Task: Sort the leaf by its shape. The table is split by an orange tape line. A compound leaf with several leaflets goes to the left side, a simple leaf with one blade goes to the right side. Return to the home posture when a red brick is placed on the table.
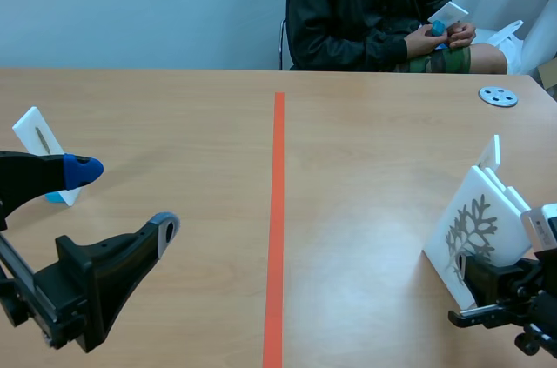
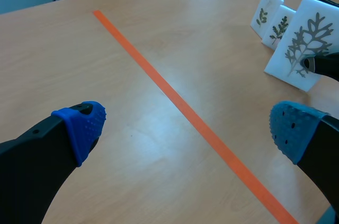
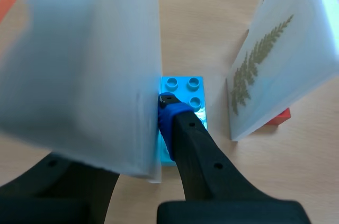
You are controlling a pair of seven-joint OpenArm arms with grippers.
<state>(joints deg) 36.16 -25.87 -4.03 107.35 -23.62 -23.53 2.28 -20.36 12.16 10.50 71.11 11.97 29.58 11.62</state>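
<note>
Leaf card [image 1: 471, 227] tight in right end effector [image 1: 476, 275]; left end effector [image 2: 188, 126] agape

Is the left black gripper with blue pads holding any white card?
No, the left gripper is open, only wooden table in its gap.

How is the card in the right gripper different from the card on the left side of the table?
The right card shows a big branching leaf; the left card shows only a small thin mark. The right gripper is shut on the right card; the left card stands free near the open left gripper. Both are white.
</note>
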